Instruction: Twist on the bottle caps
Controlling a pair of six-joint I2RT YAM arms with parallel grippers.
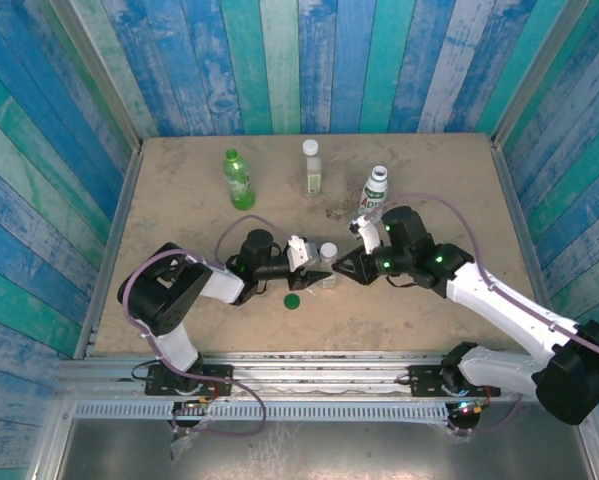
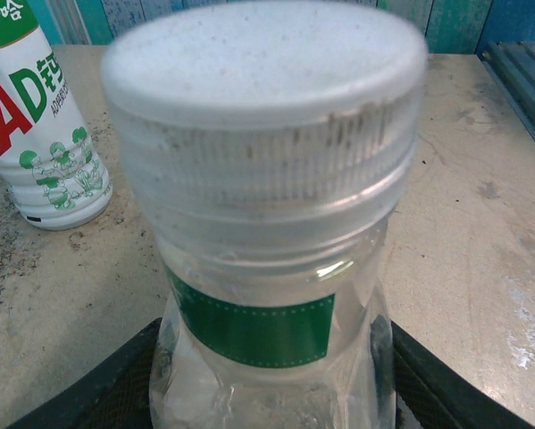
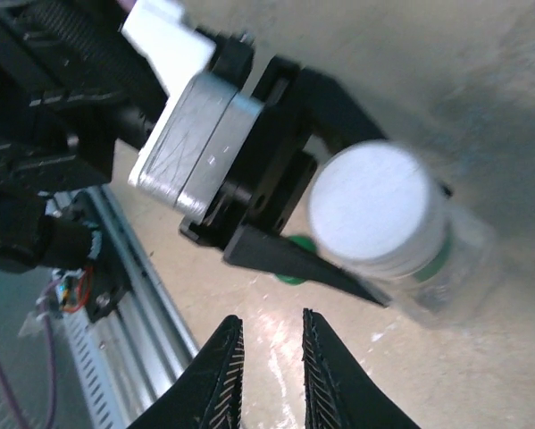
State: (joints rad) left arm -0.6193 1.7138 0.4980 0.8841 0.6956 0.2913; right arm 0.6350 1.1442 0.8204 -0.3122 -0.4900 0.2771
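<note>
My left gripper (image 1: 317,268) is shut on a small clear bottle (image 1: 328,262) with a green band, which stands upright near the table's middle. Its black fingers (image 2: 88,393) press the bottle's body (image 2: 271,357) on both sides. A white cap (image 2: 263,80) sits on its neck. My right gripper (image 1: 351,266) is just right of this bottle; its jaws (image 3: 271,317) are nearly together with nothing between them, a little short of the white cap (image 3: 370,210). A dark green cap (image 1: 292,300) lies loose on the table in front of the left gripper.
At the back stand a green translucent bottle (image 1: 238,180), a second small clear bottle (image 1: 311,167) and a white bottle with a green-and-red label (image 1: 375,195), the first two with a cap on top. The labelled bottle (image 2: 39,125) is close behind the held one. Painted plank walls surround the table.
</note>
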